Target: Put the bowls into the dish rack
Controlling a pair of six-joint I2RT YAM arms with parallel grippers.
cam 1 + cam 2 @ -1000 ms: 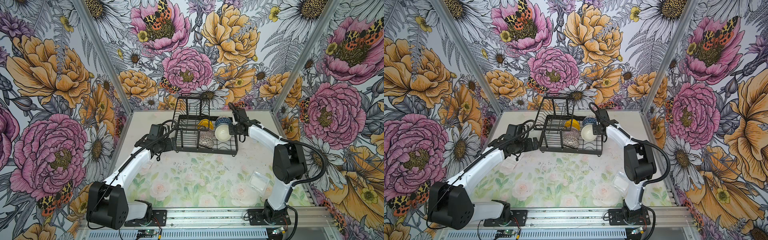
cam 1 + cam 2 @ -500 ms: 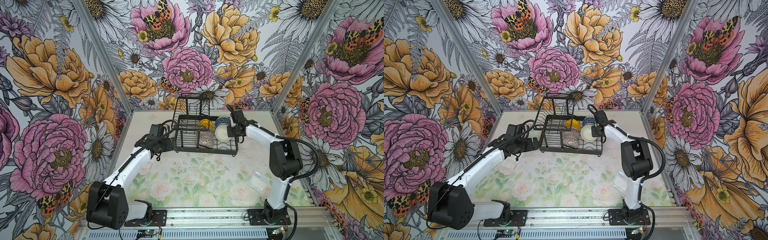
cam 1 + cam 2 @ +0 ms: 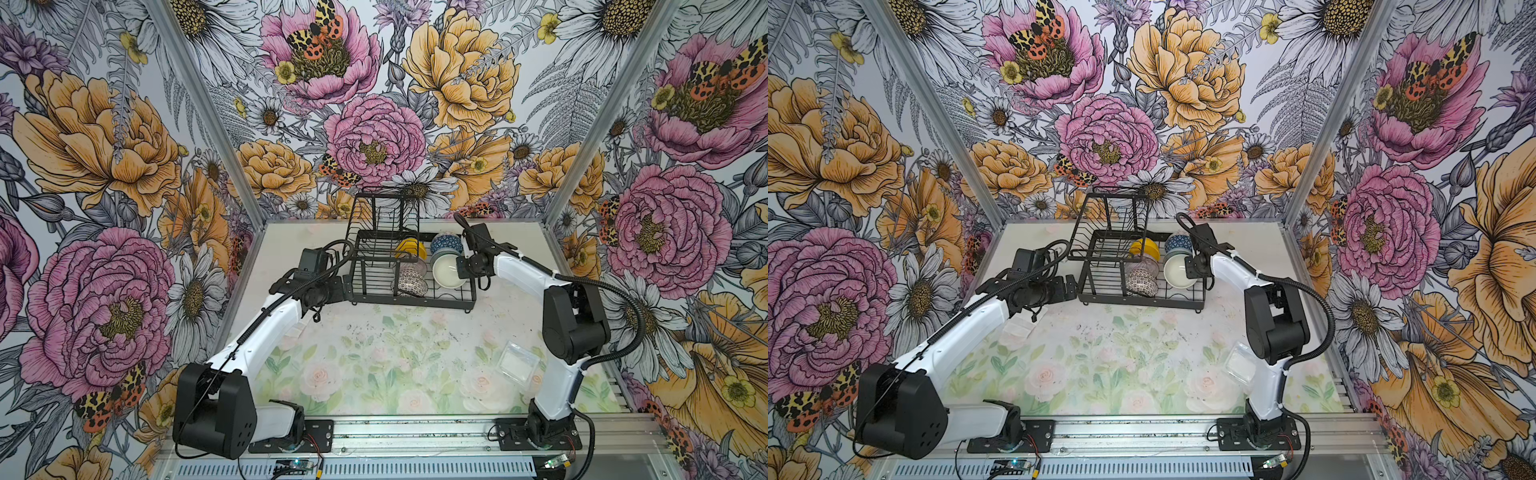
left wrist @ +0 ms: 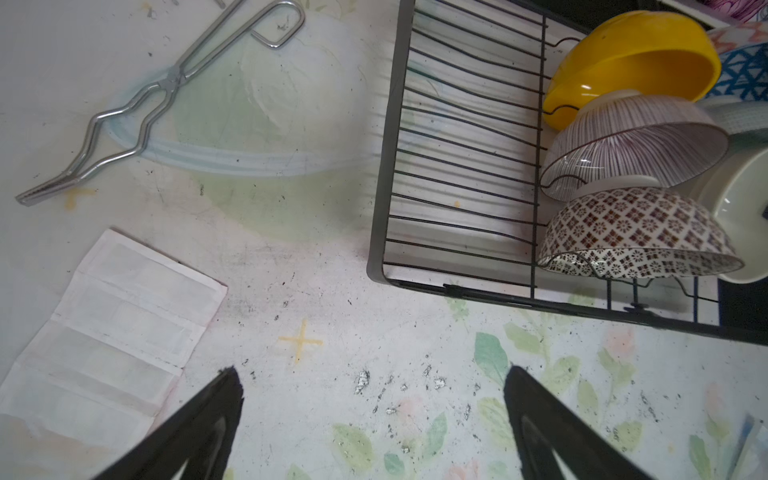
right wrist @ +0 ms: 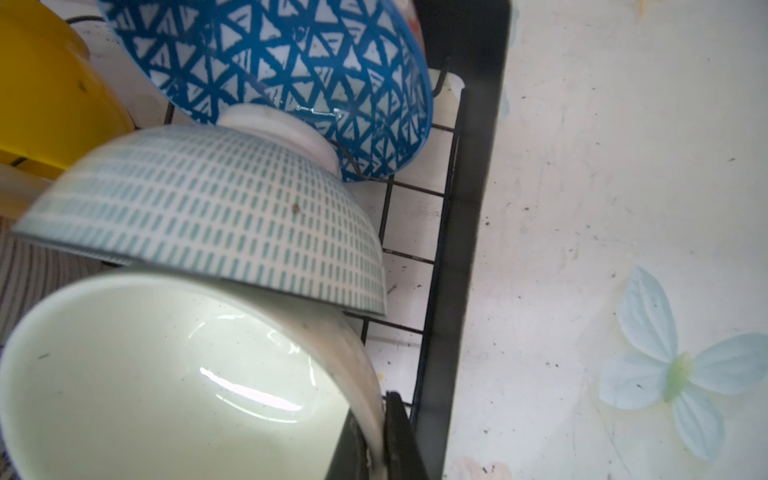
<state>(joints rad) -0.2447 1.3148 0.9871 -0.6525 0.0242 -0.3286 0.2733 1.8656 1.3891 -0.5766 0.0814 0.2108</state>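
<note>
The black wire dish rack (image 3: 415,300) stands at the back of the table. In it lean a yellow bowl (image 3: 411,248), a pink-striped bowl (image 4: 631,141), a black-and-white patterned bowl (image 3: 409,282), a blue-patterned bowl (image 3: 446,243) and a pale teal bowl (image 5: 216,216). A cream bowl (image 3: 446,272) lies tilted at the rack's right end. My right gripper (image 5: 376,440) is shut on its rim, one finger inside and one outside. My left gripper (image 4: 370,374) hangs open over bare table by the rack's left end, holding nothing.
Thin metal tongs (image 4: 158,91) and a folded white packet (image 4: 112,332) lie on the table left of the rack. A clear square tub (image 3: 517,361) sits at the front right, beside the right arm's base.
My right gripper has closed onto the cream bowl's rim and shifted slightly toward the rack. The left arm has not moved.
</note>
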